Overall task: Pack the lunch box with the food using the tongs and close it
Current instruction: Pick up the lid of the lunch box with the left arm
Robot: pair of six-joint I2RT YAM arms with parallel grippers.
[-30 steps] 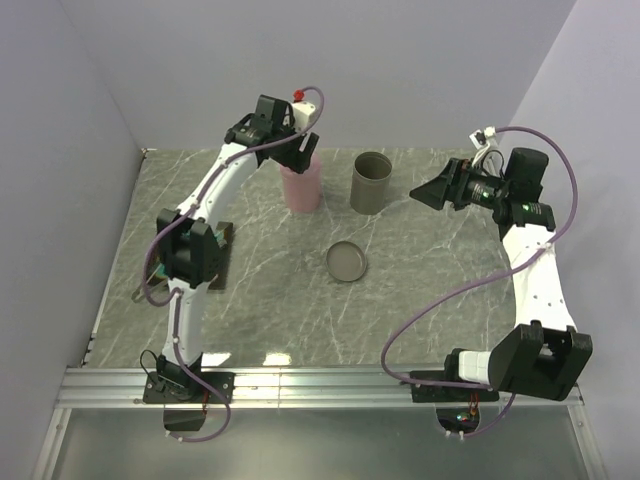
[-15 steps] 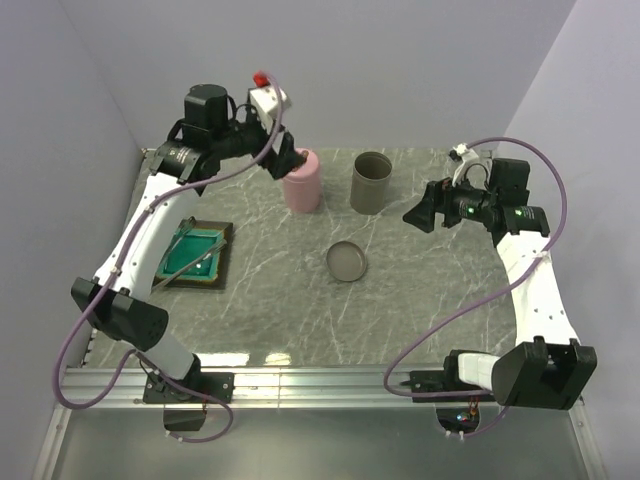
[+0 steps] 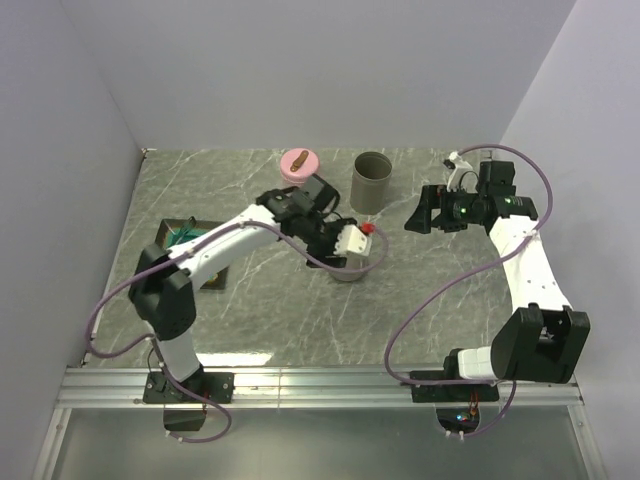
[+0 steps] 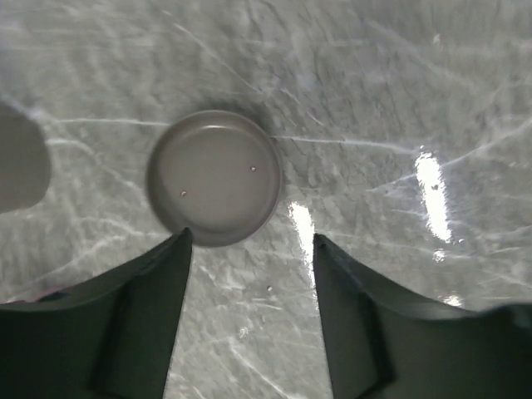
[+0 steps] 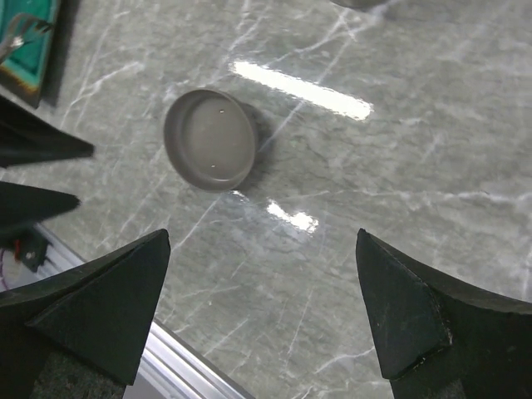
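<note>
The one brown food piece (image 3: pixel 299 159) shows at the top of the pink container (image 3: pixel 288 168), back of the counter (image 3: pixel 440 300). The left hand (image 4: pixel 249 241) was up at that container half a second ago; now it has swung to the middle and hangs over the grey lid (image 4: pixel 214 176), fingers apart, grasping nothing. The right hand (image 5: pixel 263 237) has come down a little, spread wide and empty. Count: one pink container, one grey can (image 3: pixel 372 181), one lid, one teal tray (image 5: pixel 37 46) with a sliver of the tongs (image 5: pixel 18 35) on it, two arms.
</note>
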